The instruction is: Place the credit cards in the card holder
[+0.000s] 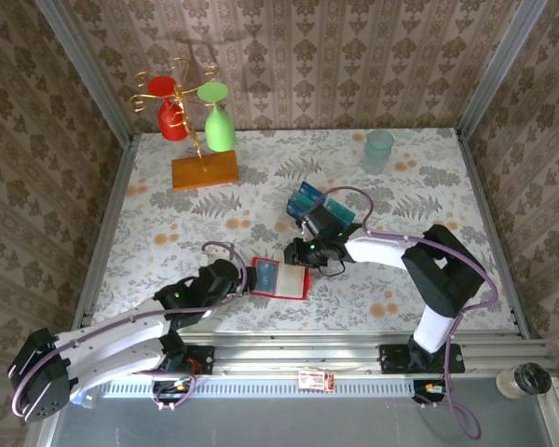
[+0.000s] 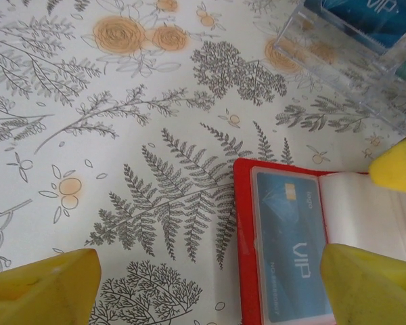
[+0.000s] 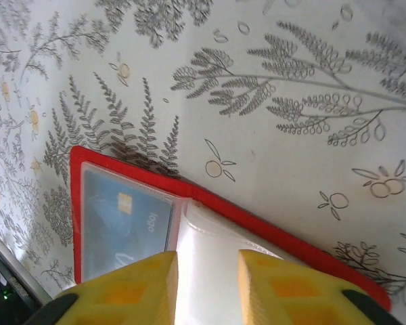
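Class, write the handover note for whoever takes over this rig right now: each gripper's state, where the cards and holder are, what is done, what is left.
Left gripper: open wide above and just left of the card holder's filled half.
Right gripper: fingers close together over the holder's clear pocket; grip unclear.
Done: holder lies open; one blue card sits in its pocket.
Left: remaining cards, blue and teal, stand in the clear rack; move them into the holder.
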Available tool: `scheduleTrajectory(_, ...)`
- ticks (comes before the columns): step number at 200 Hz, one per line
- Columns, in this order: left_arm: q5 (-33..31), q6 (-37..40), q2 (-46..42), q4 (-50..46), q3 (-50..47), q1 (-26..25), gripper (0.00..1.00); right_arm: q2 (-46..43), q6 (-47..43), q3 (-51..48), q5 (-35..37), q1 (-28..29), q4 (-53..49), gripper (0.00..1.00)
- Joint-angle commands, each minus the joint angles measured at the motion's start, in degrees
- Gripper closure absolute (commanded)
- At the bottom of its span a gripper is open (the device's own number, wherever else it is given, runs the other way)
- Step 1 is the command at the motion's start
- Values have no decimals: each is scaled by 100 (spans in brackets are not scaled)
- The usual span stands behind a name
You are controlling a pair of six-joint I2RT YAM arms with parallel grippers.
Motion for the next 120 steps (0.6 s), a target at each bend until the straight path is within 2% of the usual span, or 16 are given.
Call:
scheduleTrajectory(1,60,117,300,193,146,-139,14,-245,-289,25,302,-47,-521,77)
scheduleTrajectory(43,-81,155,1095,383,499,-489,12,-138,-497,36,437,-51,-817,93)
scheduleTrajectory(120,91,393,2195,636,970,-652,4,396,-428,176,73,36,-515,98)
